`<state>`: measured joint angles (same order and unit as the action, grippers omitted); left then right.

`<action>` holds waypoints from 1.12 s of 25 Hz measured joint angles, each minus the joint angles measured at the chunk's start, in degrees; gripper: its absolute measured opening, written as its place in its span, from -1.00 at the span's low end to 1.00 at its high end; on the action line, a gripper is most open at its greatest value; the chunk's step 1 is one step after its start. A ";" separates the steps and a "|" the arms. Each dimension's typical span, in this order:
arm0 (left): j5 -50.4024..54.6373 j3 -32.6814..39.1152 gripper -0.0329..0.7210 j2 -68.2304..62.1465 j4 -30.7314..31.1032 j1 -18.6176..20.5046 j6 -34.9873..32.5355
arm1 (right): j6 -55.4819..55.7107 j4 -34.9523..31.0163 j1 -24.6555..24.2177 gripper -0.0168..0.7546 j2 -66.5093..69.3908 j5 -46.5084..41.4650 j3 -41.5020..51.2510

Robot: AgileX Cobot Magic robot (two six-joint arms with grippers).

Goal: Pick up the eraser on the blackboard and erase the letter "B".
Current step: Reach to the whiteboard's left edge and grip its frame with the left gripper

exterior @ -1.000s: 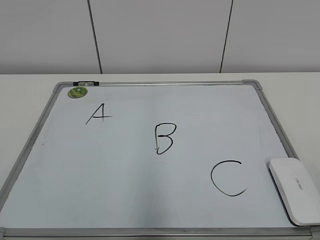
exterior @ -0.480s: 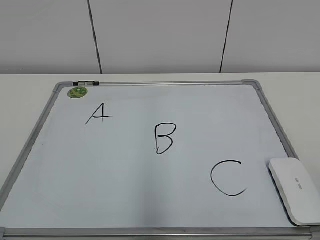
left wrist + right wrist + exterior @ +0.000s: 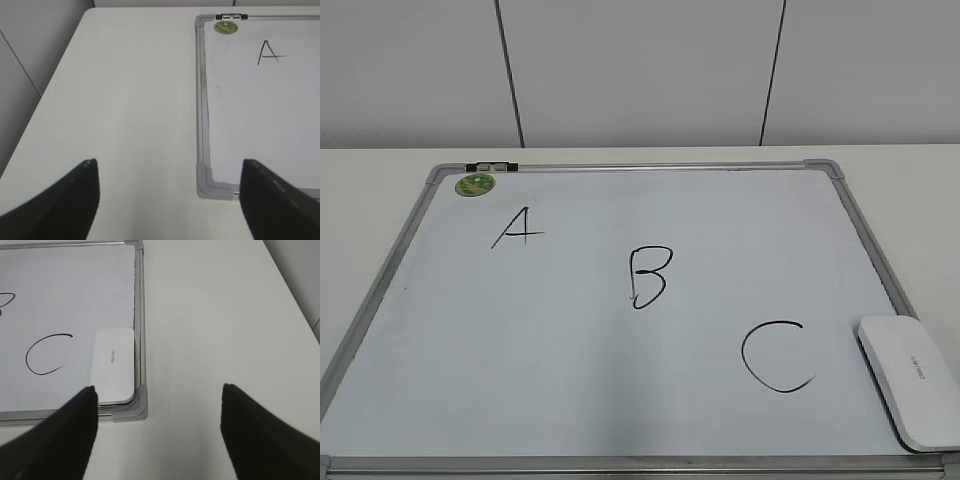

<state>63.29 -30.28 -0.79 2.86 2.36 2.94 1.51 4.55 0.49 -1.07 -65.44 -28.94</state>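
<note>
White plastic eraser (image 3: 115,364) lies untouched by the blackboard (image 3: 141,315) frame; the wide-open, empty right gripper (image 3: 157,427) should descend squarely across its narrow sides.

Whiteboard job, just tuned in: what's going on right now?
Nothing is being handled yet. The eraser lies flat at the near right corner of the blackboard, beside the C. The letter "B" is fully intact. Both end effectors, left and right, are open and empty, off the board's near corners.
</note>
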 joint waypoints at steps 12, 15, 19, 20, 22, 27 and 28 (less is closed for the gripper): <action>-8.29 -7.67 0.79 -15.61 -2.17 0.00 0.00 | 0.00 0.00 0.00 0.56 0.00 0.00 0.00; -12.35 -7.76 0.79 -22.40 -3.66 0.00 0.00 | 0.00 0.00 0.00 0.56 0.00 0.00 0.00; -16.93 -7.76 0.79 -32.08 -4.51 0.00 -2.46 | 0.00 0.00 0.00 0.56 0.00 0.00 0.00; -18.12 -7.76 0.78 -34.54 -4.50 0.00 -2.94 | 0.00 0.00 0.00 0.56 0.00 0.00 0.00; -21.25 -7.76 0.78 -38.84 -4.50 -0.48 -2.94 | 0.00 0.00 0.00 0.56 0.00 0.00 0.00; -27.92 -7.76 0.74 -49.97 -4.50 -2.56 -4.17 | 0.00 0.00 0.00 0.56 0.00 0.00 0.00; -28.78 -7.89 0.71 -52.01 -4.50 -2.90 -4.32 | 0.00 0.00 0.00 0.56 0.00 0.00 0.00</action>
<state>34.51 -38.17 -52.81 -1.64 -0.54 -1.38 1.51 4.55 0.49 -1.07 -65.44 -28.94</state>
